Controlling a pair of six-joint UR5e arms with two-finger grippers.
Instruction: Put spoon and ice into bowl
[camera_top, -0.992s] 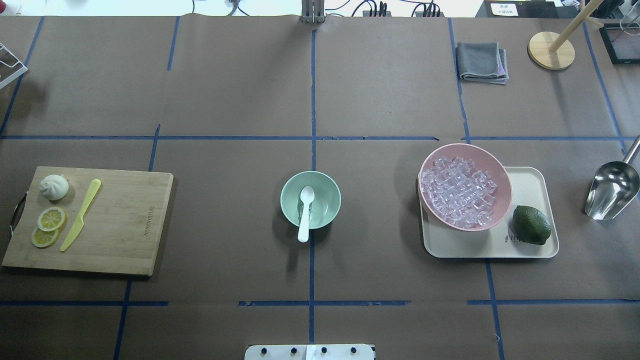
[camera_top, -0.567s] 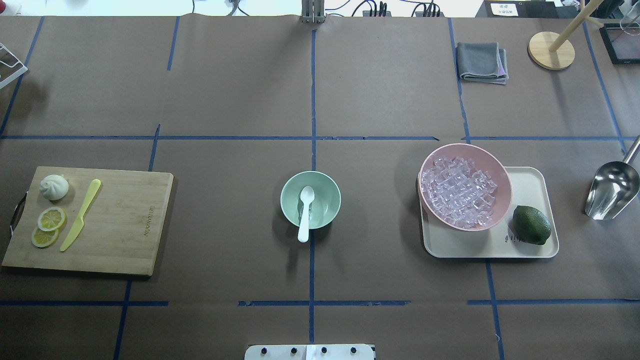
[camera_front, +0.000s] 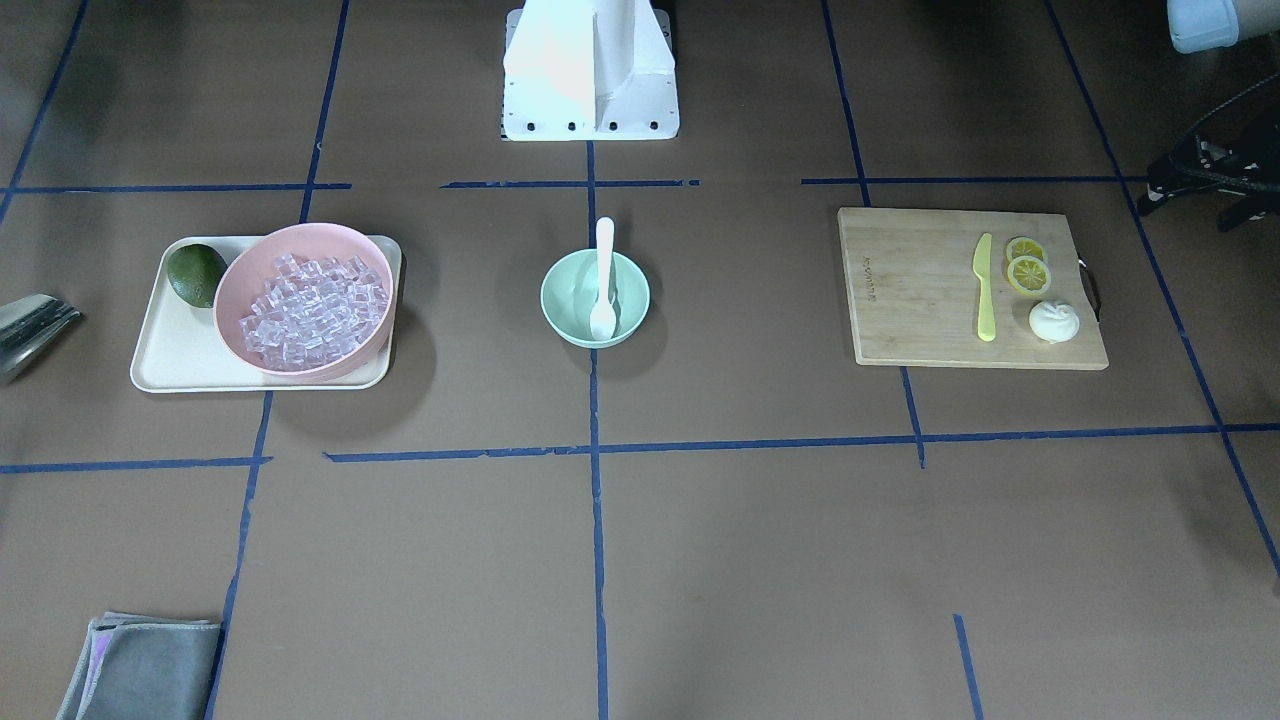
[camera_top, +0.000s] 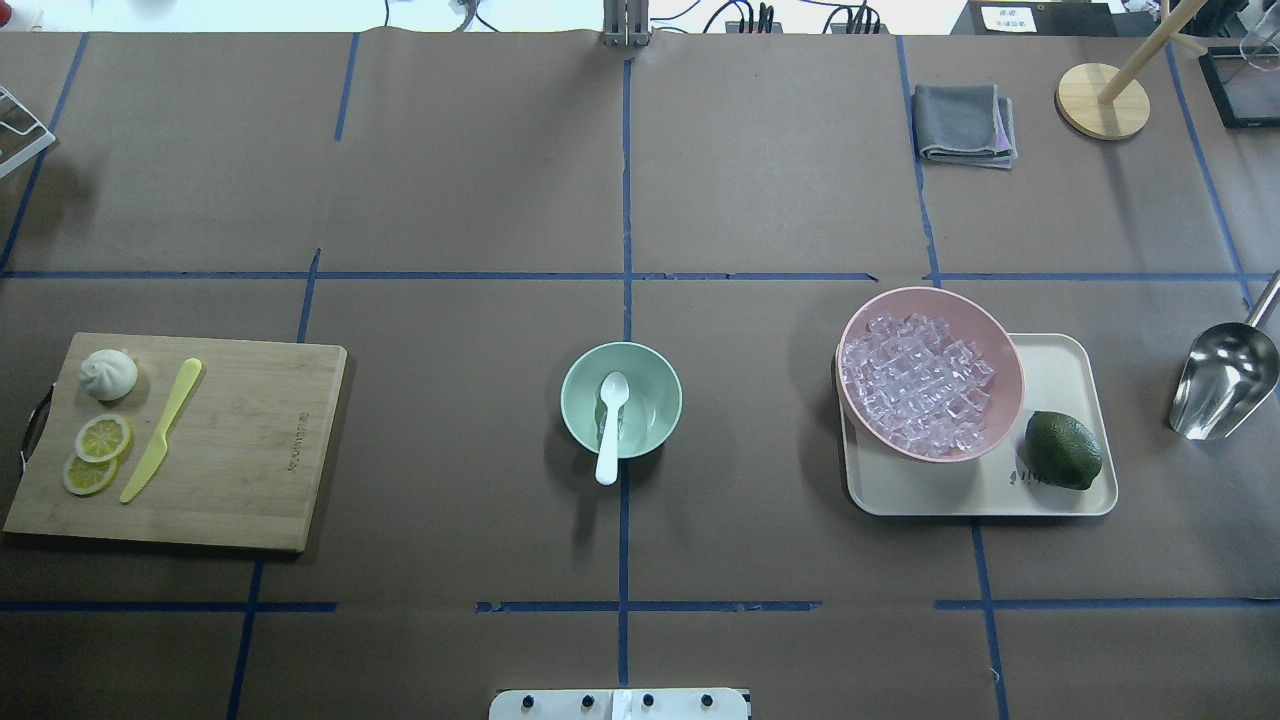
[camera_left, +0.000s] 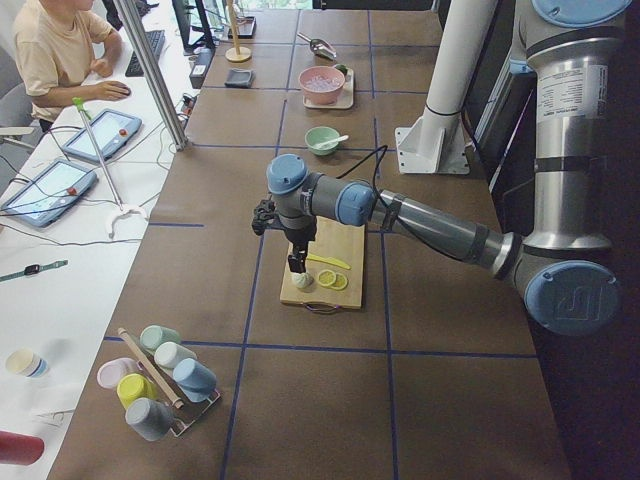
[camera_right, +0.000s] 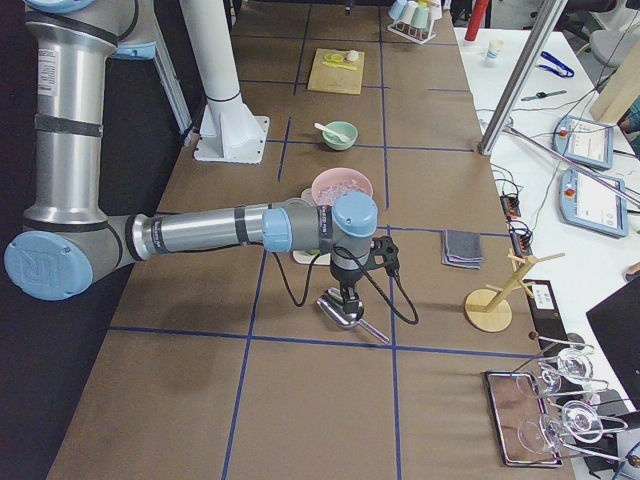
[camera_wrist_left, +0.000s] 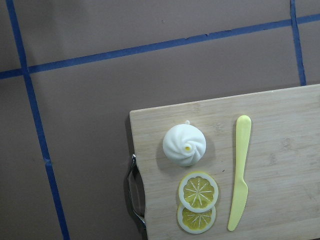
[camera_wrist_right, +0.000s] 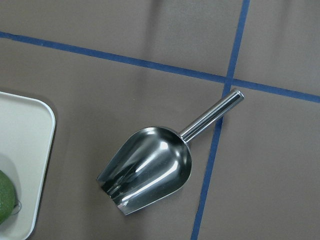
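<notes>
The white spoon (camera_top: 610, 425) lies in the mint-green bowl (camera_top: 575, 400) at the table's middle, scoop inside, handle over the rim toward the robot. The ice (camera_top: 915, 385) is heaped in the pink bowl (camera_top: 1005, 345) on a cream tray (camera_top: 1060, 360) to the right. My left gripper (camera_left: 297, 262) hangs over the end of the cutting board (camera_top: 250, 440); it is open. My right gripper (camera_right: 345, 300) hangs over a metal scoop (camera_top: 1225, 380); it is open too.
The board holds a yellow-green knife (camera_top: 160, 430), a white bun (camera_top: 108, 374) and lemon slices (camera_top: 102, 438). An avocado (camera_top: 1063, 450) sits on the tray. A grey cloth (camera_top: 965, 122) and a wooden stand (camera_top: 1102, 100) are at the far right.
</notes>
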